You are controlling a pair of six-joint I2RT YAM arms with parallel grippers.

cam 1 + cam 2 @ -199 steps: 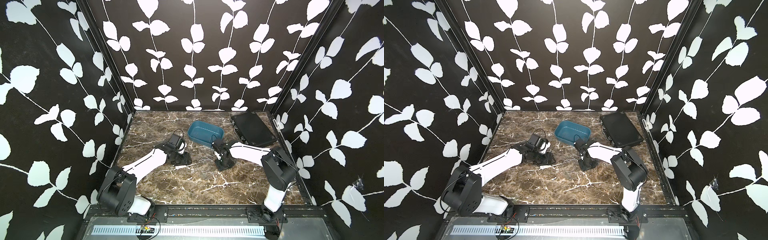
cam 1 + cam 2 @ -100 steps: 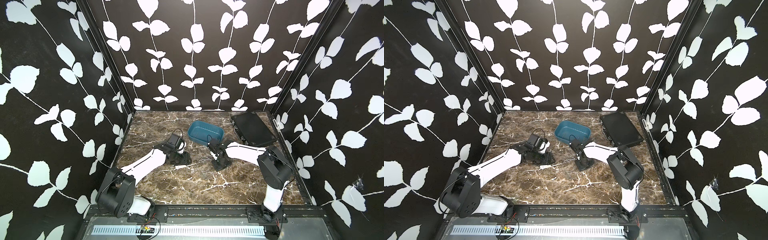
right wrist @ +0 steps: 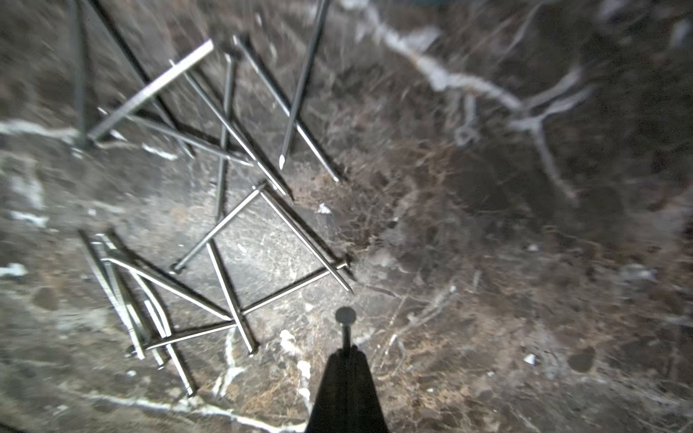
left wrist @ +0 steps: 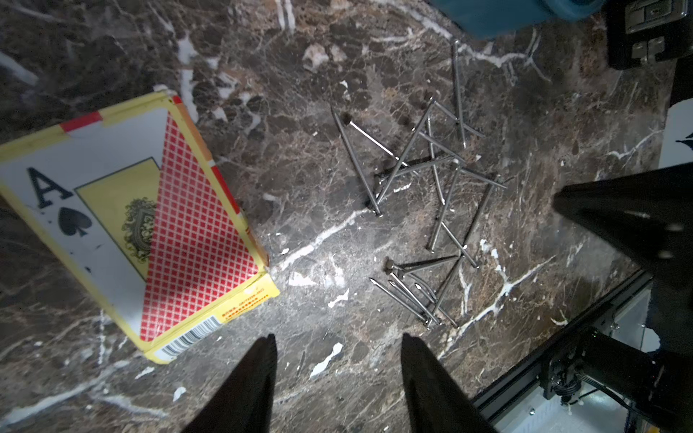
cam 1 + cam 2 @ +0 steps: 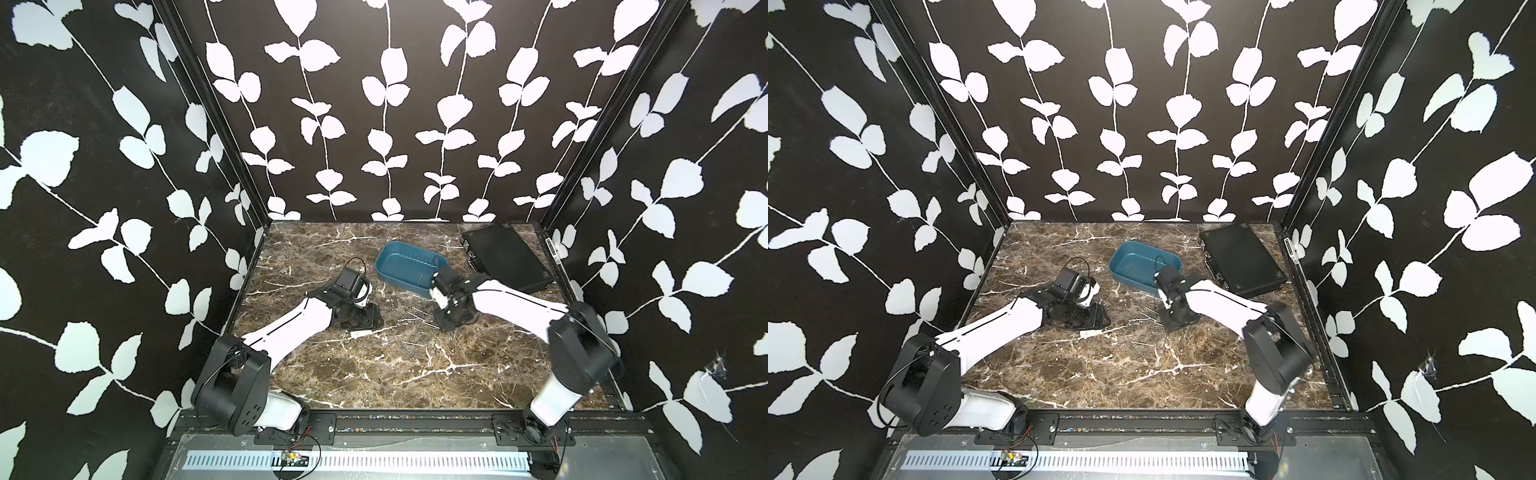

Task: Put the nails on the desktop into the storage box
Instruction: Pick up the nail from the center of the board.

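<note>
Since my right gripper (image 3: 347,352) is pinched shut on one thin silvery-grey metal nail (image 3: 345,316), head poking straight past my tips, the teal-blue rectangular plastic storage box (image 5: 403,266) lies just up-left of me in a top view, nearer me than my open-jawed left gripper (image 4: 337,339).

Both arms (image 5: 291,328): white shells, blk joints, blk tapered gripper fingers (image 4: 247,390), L-wrist cable loop (image 5: 356,262)
</note>
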